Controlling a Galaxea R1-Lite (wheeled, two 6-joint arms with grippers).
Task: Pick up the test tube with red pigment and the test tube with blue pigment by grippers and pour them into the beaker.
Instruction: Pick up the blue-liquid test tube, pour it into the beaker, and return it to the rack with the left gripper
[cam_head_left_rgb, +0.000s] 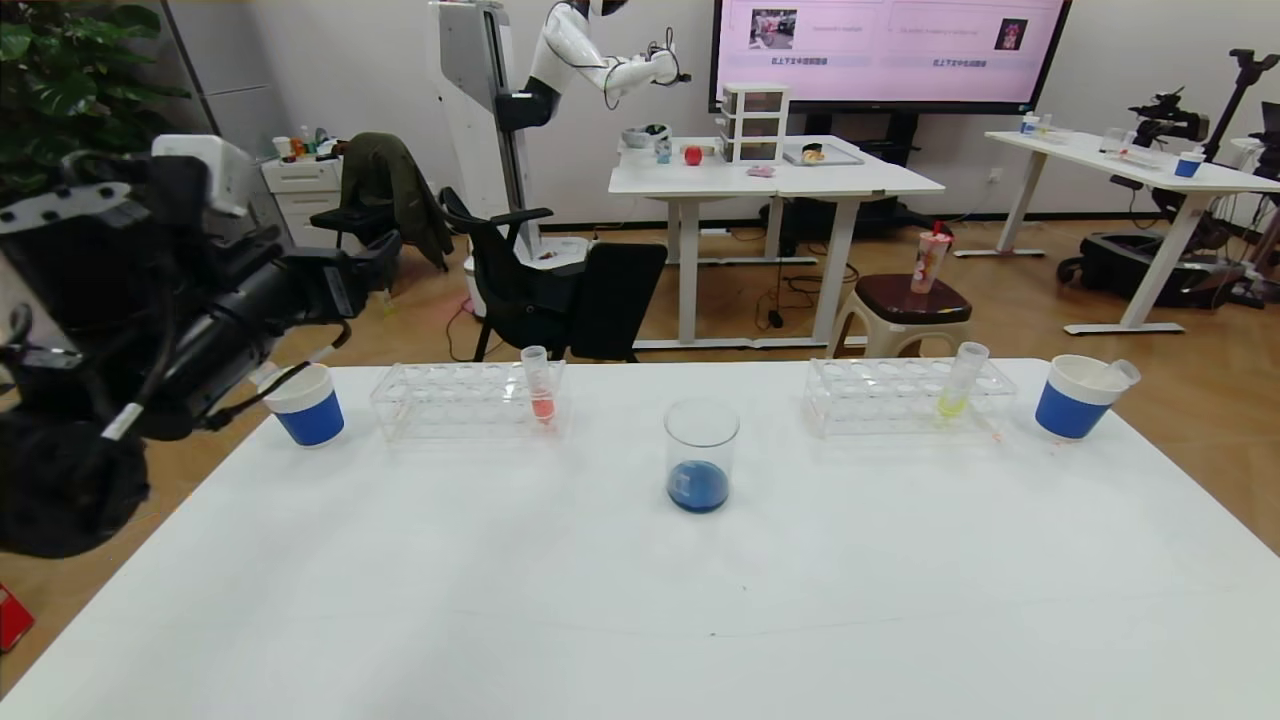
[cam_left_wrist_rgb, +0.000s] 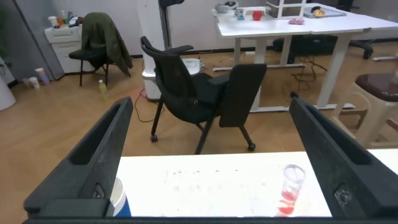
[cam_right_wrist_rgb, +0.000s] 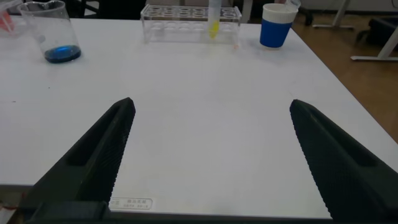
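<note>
The beaker (cam_head_left_rgb: 701, 456) stands mid-table with dark blue liquid in its bottom; it also shows in the right wrist view (cam_right_wrist_rgb: 53, 31). A slim tube with salmon-red liquid (cam_head_left_rgb: 540, 386) stands upright in the left clear rack (cam_head_left_rgb: 450, 400); it shows in the left wrist view too (cam_left_wrist_rgb: 290, 190). No tube with sky-blue liquid is in view. An empty clear tube (cam_head_left_rgb: 1122, 372) leans in the right paper cup (cam_head_left_rgb: 1072, 398). My left gripper (cam_head_left_rgb: 385, 262) is open and empty, raised above the left paper cup (cam_head_left_rgb: 305, 404), with the rack between its fingers in its own view (cam_left_wrist_rgb: 210, 106). My right gripper (cam_right_wrist_rgb: 211, 106) is open and empty, low over the table's near right part.
A tube with yellow-green liquid (cam_head_left_rgb: 960, 382) stands in the right rack (cam_head_left_rgb: 905, 395). The white table (cam_head_left_rgb: 640, 600) spreads out in front of the beaker. Behind the table stand a black office chair (cam_head_left_rgb: 560, 290) and a brown stool (cam_head_left_rgb: 905, 305).
</note>
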